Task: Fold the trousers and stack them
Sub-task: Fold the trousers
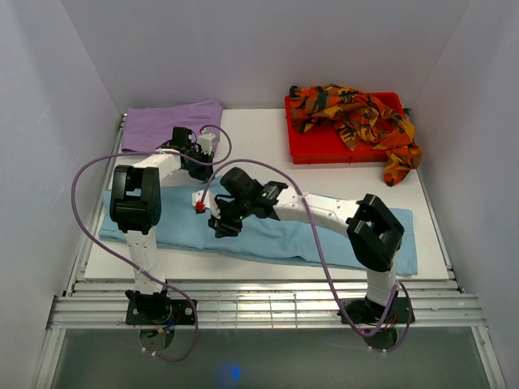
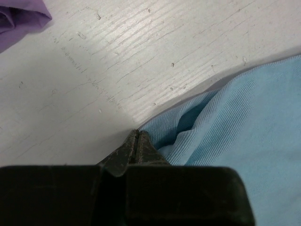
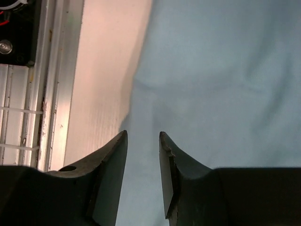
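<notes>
Far-left corner of the white table [image 1: 259, 134]: lilac trousers [image 1: 172, 123], laid flat on the top as a folded rectangle. Near edge, reaching almost from the left side to the right: light blue trousers [image 1: 276, 241], spread out long on the top. Far-right corner: red tray [image 1: 324, 151], rectangular, in which patterned trousers [image 1: 357, 113] are heaped. Part of the heap is draped over the tray's near right corner onto the table.

Materials, in the same order.
- Lilac cloth: plain, soft, rounded at its fold.
- Table top: white, scored with a woodgrain.
- Left gripper [image 2: 137, 133]: black fingers pressed together, tips set at the far edge of the blue cloth; whether cloth is pinched cannot be told.
- Blue cloth: fine-ribbed knit, rumpled into a soft fold beside those tips.
- Right gripper [image 3: 142, 134]: dark tapered fingers parted by a narrow gap with nothing gripped, held over the blue cloth beside one of its edges.
- Tray: hard-sided, smooth.
- Patterned cloth: orange, red and black, crumpled.
</notes>
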You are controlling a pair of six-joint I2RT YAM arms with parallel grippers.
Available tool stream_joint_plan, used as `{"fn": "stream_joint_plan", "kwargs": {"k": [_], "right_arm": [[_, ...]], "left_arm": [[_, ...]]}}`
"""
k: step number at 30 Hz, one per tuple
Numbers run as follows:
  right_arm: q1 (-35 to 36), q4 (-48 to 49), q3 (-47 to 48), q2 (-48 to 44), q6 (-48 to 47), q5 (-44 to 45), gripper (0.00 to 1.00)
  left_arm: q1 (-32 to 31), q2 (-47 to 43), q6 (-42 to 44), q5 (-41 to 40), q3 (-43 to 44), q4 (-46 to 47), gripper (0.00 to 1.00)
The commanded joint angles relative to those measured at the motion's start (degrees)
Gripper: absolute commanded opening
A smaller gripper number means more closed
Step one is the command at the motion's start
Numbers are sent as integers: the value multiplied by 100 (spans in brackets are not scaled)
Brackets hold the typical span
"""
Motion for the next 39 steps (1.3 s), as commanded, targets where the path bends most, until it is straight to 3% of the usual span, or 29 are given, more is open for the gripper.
{"fn": "stream_joint_plan", "kwargs": {"k": [1,10,15,22,27,39], "right_arm": [[397,72,236,369,265,101,41],[733,467,395,861,265,1015,43],[742,547,395,984,283,1357,34],[777,407,395,1134,169,1139,31],[794,424,254,888,265,954,48],[794,380,228,888,275,980,48]], "left_arm": [[79,33,-175,-446,-15,-133,0],[79,-37,-176,-385,-208,-54,0],[79,-55,-150,-411,-252,-27,0],[79,-11,-167,-402,-191,-19,0],[79,24,-132,-394,-156,-27,0],[79,7,-158,-367,-173,-45,0]]}}
